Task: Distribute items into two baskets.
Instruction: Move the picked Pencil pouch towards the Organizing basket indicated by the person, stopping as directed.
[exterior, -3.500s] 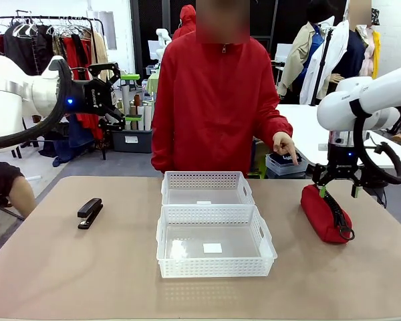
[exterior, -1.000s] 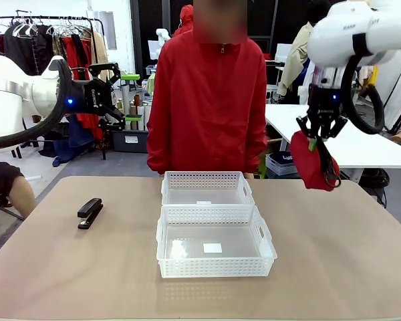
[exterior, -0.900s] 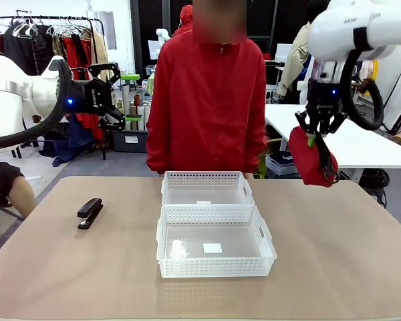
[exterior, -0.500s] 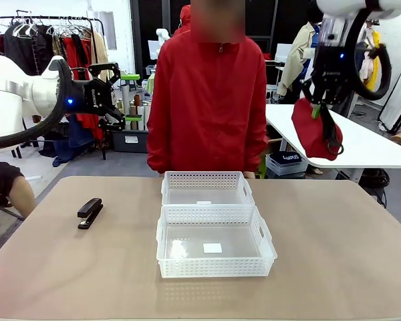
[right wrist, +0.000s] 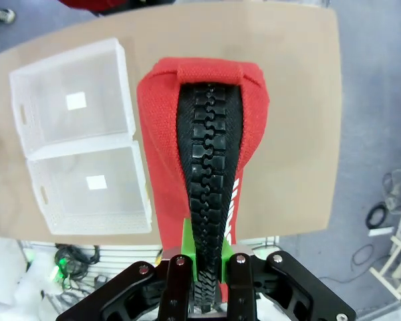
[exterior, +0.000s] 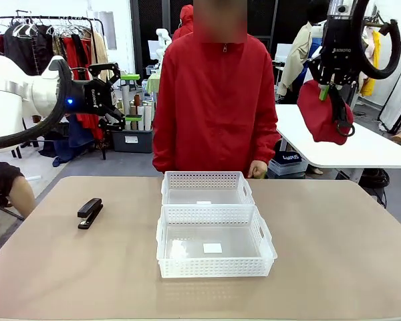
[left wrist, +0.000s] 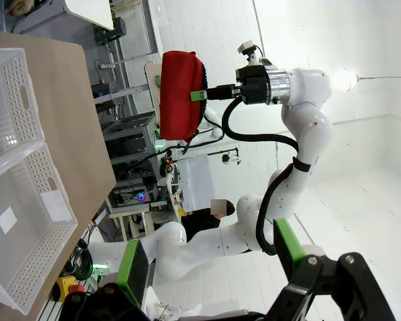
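My right gripper (exterior: 332, 85) hangs high above the table's far right corner, shut on the top of the red pouch (exterior: 324, 119), which dangles below it. In the right wrist view the pouch (right wrist: 210, 147) runs up from my clamped fingers (right wrist: 187, 251) with its black zipper facing the camera. The left wrist view shows the same pouch (left wrist: 180, 93) in the air. The black stapler (exterior: 90, 212) lies on the table's left side. Two white baskets sit mid-table, the far basket (exterior: 204, 179) touching the near basket (exterior: 214, 267); both hold nothing. My left gripper (exterior: 120, 100) is raised at the far left, open.
A person in a red jacket stands at the far edge behind the baskets, one hand (exterior: 257, 168) near the table's rim. The tan table (exterior: 334, 254) has bare room on both sides of the baskets. A white table stands behind on the right.
My right gripper has carried the pouch upward and a little to the right over the last second. The left arm, stapler and baskets have not moved.
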Tool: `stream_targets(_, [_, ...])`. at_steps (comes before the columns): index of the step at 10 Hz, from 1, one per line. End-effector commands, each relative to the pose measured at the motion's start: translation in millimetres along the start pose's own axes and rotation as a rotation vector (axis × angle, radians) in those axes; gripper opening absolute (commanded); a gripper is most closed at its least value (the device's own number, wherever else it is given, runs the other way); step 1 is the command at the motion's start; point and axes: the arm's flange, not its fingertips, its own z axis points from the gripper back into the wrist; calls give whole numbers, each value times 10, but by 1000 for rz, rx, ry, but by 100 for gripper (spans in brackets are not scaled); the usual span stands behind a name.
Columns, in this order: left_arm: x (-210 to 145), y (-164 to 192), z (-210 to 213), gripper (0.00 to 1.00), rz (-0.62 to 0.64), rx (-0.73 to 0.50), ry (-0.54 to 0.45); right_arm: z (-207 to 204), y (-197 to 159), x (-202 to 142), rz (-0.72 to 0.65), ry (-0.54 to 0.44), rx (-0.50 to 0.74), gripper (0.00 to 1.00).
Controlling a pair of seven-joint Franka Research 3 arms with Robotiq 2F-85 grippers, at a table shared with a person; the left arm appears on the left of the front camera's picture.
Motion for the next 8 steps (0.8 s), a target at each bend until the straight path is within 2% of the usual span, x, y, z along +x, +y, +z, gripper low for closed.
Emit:
stream_targets(1, [-3,-29,9,100,3,-5,-3,-34,0,-6,-1,7,-3,0])
stream_targets(8, [-3,-29,9,100,3,-5,-3,-34,0,-6,-1,7,-3,0])
